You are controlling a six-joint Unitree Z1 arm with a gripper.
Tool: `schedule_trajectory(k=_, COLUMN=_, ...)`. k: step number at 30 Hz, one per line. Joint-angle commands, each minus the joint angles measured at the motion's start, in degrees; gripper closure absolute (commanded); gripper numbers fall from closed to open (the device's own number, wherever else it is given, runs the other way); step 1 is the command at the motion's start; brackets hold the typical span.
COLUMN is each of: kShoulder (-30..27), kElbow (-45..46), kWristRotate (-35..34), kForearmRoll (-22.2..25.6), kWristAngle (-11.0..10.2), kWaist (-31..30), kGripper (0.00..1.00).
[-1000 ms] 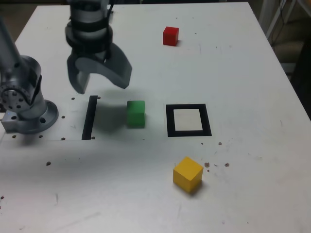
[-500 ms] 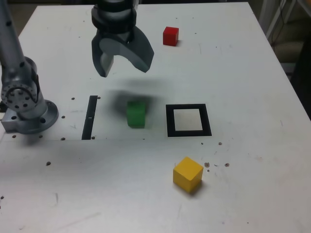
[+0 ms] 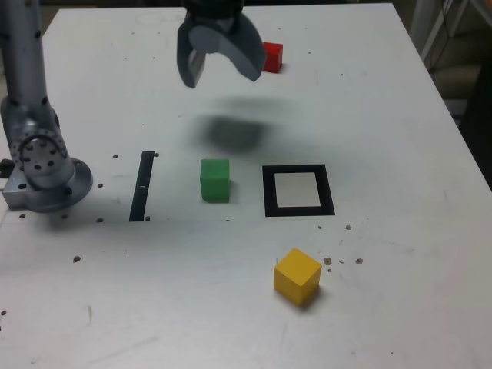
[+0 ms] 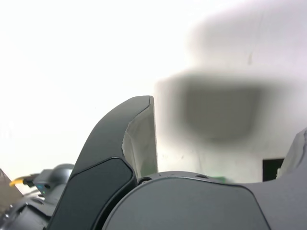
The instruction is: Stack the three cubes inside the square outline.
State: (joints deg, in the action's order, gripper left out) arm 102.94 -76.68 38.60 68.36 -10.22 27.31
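- And here's the gripper (image 3: 221, 73), jaws spread wide with nothing between them, hanging above the table (image 3: 384, 115) on the far side of the square outline (image 3: 298, 191), towards the exterior view's left.
- Its dark shadow falls on bare tabletop between the gripper and the green cube (image 3: 214, 180).
- The green cube sits flat just beside the square outline, on the exterior view's left of it, with a clear gap between them.
- The square outline's white centre is unoccupied, its black frame unbroken all round.
- The red cube (image 3: 272, 56) is well beyond the square outline near the table's far edge, just beside the gripper's nearer jaw as the exterior view shows it; whether they touch I can't quite say from this angle, though the jaw seems to be above it.
- The yellow cube (image 3: 297, 275) sits on the near side of the square outline, turned at an angle to it, well apart from the other two cubes.
- A narrow black strip (image 3: 141, 186) lies beyond the green cube from the outline, and past that stands the arm's base (image 3: 42, 165).
- Open room: broad bare surface to the exterior view's right of the square outline, out to the table's edge, and plenty in front.
- Wrist view: one jaw (image 4: 125, 158) in close, blurred white table behind.
- No labels or writing readable anywhere.
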Motion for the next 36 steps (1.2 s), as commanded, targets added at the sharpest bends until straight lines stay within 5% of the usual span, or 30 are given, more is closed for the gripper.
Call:
schedule_trajectory(k=1, kShoulder=1.3, kElbow=-1.9, kWristRotate=1.4, kForearmRoll=0.6, kWristAngle=-0.3, kWaist=1.4, kGripper=0.01)
schedule_trajectory(k=18, kShoulder=12.4, kElbow=-20.6, kWristRotate=14.4, kForearmRoll=5.7, kWristAngle=-1.8, kWaist=9.2, kGripper=0.01)
schedule_trajectory(k=36, kShoulder=26.5, kElbow=-40.5, kWristRotate=16.6, kForearmRoll=12.1, kWristAngle=-3.2, kWaist=11.2, kGripper=0.02)
